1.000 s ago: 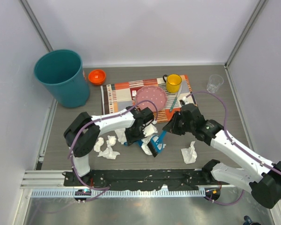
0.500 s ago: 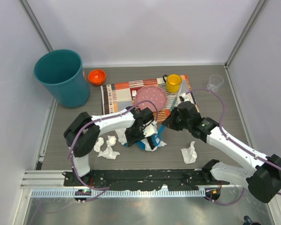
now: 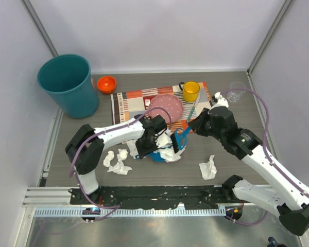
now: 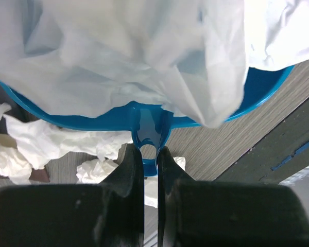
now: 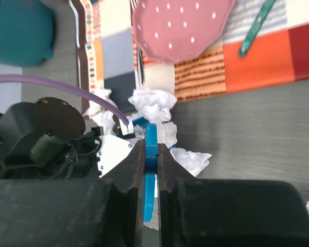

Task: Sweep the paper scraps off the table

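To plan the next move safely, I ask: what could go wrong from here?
1. The paper scraps heap above the rim of the blue dustpan; they may spill if it tilts.
2. The left pincer grips only the pan's small handle, so it might twist.
3. The brush in the right pincer is close to the placemat and could catch it.

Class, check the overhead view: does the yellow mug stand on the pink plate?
No, the yellow mug stands on the placemat beside the pink plate.
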You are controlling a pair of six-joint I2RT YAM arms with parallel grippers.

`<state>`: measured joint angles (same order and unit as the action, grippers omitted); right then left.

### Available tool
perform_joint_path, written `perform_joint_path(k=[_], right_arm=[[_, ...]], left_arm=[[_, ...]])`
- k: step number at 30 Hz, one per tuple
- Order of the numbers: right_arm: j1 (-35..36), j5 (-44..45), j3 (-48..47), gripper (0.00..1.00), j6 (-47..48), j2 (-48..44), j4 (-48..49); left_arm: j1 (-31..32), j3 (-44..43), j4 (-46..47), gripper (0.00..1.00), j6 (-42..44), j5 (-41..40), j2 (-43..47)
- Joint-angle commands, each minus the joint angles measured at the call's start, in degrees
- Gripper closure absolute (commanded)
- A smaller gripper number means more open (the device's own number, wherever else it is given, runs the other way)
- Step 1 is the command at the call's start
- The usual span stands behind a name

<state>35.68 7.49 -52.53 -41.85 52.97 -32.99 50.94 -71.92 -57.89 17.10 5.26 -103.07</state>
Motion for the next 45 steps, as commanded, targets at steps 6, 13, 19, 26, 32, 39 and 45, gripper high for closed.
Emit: perform_joint_path(k=[6, 13, 19, 26, 32, 39, 45], right_arm=[[-0.3, 10.1, -7.2, 0.99, 4.1, -3.7, -5.7], [-0.3, 14.0, -8.5, 0.99, 5.5, -5.6, -8.3], [-0.4, 17.6, -9.5, 0.99, 6.8, -6.8, -9.8], [-0.3, 18.2, -10.0, 0.99, 6.7, -7.4, -9.6], [-0.3, 15.7, -8.6, 0.99, 6.5, -5.8, -7.3], [-0.3, 14.7, -8.4, 0.99, 7.2, -4.6, -6.2], [-0.3, 13.7, -8.5, 0.99, 7.5, -3.8, -5.7]], left_arm=[[-0.8, -2.8, -2.8, 1.00, -0.1, 2.4, 4.0], [-3.6, -6.3, -6.9, 1.00, 0.0, 4.2, 4.8], [-7.1, -10.2, -10.4, 1.00, 0.4, 5.3, 4.5], [-10.3, -13.8, -13.7, 1.00, 1.3, 2.9, 6.2], [-13.1, -16.8, -17.0, 1.00, 2.1, 2.2, 7.6], [-17.4, -19.5, -19.1, 1.00, 3.0, 1.5, 9.6], [-22.4, -23.3, -22.3, 1.00, 4.2, 1.6, 10.1]])
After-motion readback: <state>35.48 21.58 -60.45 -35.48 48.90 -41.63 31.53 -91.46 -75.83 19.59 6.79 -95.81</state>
